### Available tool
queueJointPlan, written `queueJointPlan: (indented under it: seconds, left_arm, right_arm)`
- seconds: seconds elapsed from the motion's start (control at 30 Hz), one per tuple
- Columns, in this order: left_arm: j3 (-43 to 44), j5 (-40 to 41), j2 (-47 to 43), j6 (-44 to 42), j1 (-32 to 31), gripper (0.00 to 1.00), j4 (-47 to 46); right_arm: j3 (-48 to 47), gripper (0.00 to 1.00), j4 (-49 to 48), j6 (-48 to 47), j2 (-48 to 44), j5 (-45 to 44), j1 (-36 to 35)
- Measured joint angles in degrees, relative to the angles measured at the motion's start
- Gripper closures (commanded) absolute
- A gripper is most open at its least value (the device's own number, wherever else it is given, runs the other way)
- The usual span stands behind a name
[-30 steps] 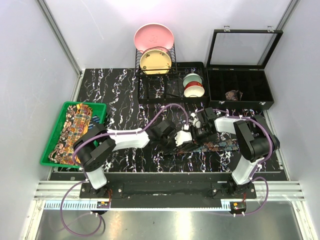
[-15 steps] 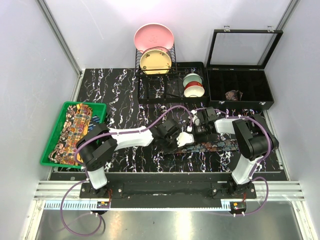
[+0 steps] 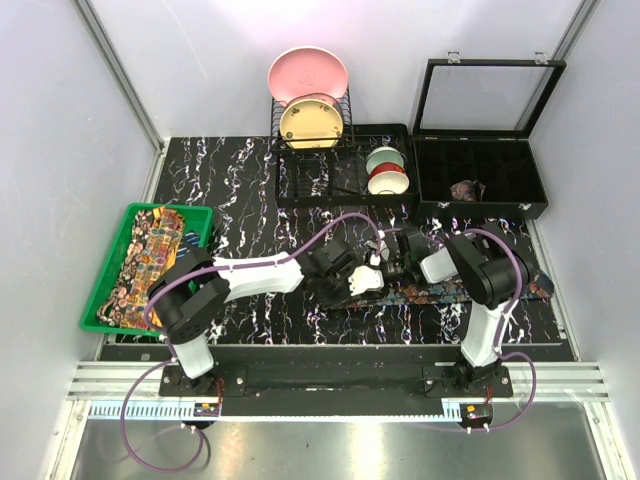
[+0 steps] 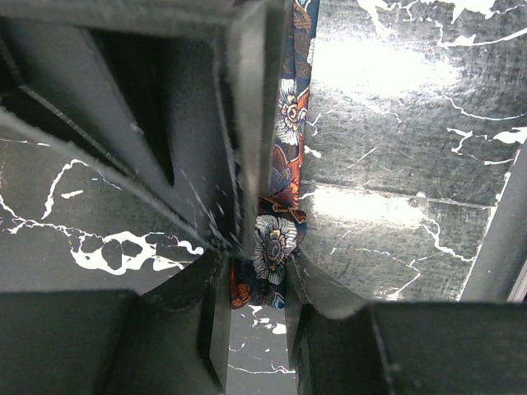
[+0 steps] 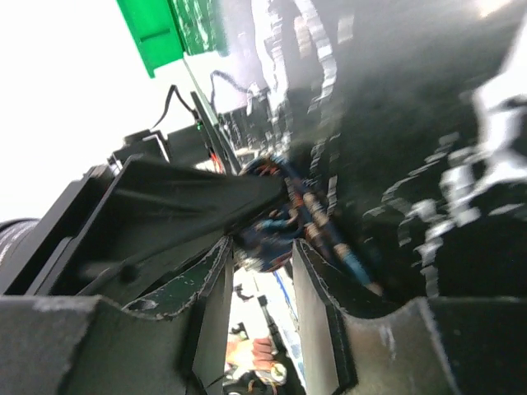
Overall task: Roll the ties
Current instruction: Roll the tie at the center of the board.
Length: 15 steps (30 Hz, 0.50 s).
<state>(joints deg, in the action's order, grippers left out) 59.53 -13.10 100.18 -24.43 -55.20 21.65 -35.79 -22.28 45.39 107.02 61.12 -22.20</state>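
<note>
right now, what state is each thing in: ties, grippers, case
left gripper, shut on dark blue floral fabric tie
right gripper, shut on same tie
that tie, mostly flat on black marbled table
yellow-orange paisley ties, unrolled in green plastic basket
black display case, lid open
small brownish rolled tie, coiled inside case

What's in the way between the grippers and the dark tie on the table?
Nothing visible. One end of the tie sits pinched between the fingers of the left gripper and of the right gripper, which meet over it. The rest lies stretched out to the right.
</note>
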Motion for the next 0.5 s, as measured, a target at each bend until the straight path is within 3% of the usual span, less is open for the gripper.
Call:
queueJointPlan:
  seconds: [0.33, 0.5]
  left_arm:
    - [-0.02, -0.22, -0.26, 0.42, 0.46, 0.9, 1.18]
    - [-0.02, -0.24, -0.26, 0.46, 0.57, 0.9, 1.18]
  right_arm:
    - [0.46, 0.59, -6.34, 3.58, 2.43, 0.04, -1.18]
    - [2.84, 0.6, -6.25, 3.96, -1.49, 1.64, -1.29]
